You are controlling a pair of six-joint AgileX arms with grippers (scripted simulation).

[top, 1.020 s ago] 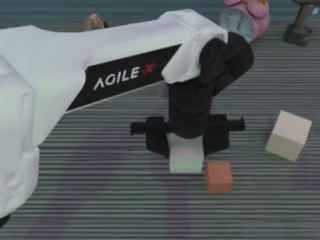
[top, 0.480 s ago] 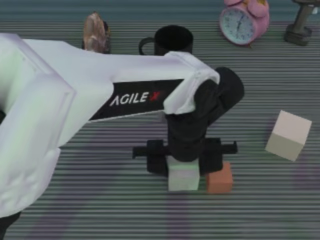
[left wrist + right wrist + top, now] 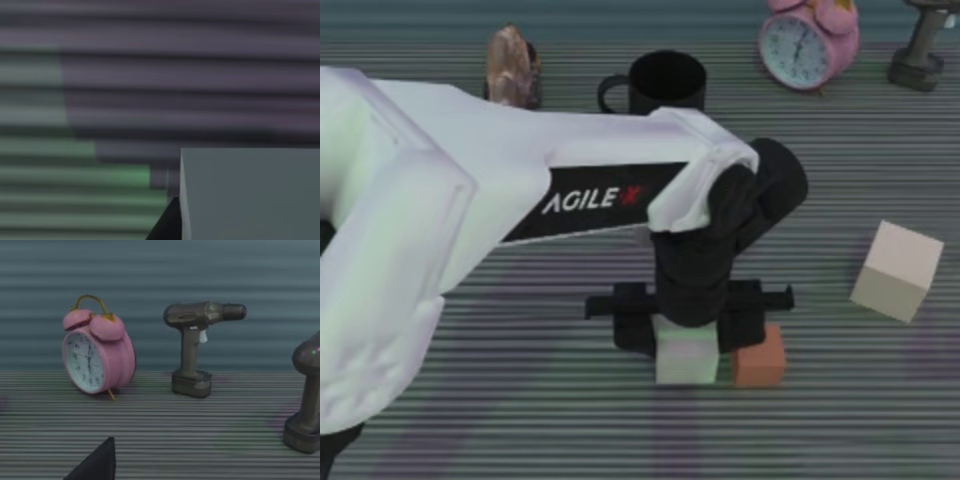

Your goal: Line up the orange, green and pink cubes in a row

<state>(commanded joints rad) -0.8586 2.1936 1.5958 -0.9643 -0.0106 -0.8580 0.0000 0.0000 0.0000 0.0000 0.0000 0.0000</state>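
My left gripper (image 3: pixel 687 335) pinches the green (image 3: pixel 687 355) between its fingers near the desk's middle, the orange (image 3: pixel 759 357) just beside it and the pink cube (image 3: pixel 897 271) well apart toward the right edge.

Rendered simulation test bench, not a lived-in room: a striped grey tabletop (image 3: pixel 520 420) bearing unrelated props, namely a pink alarm clock (image 3: pixel 807 42), a black mug (image 3: pixel 665 82), a cordless drill (image 3: pixel 198 347) and plain cubes; a white arm marked AgileX (image 3: pixel 520 200) works over it
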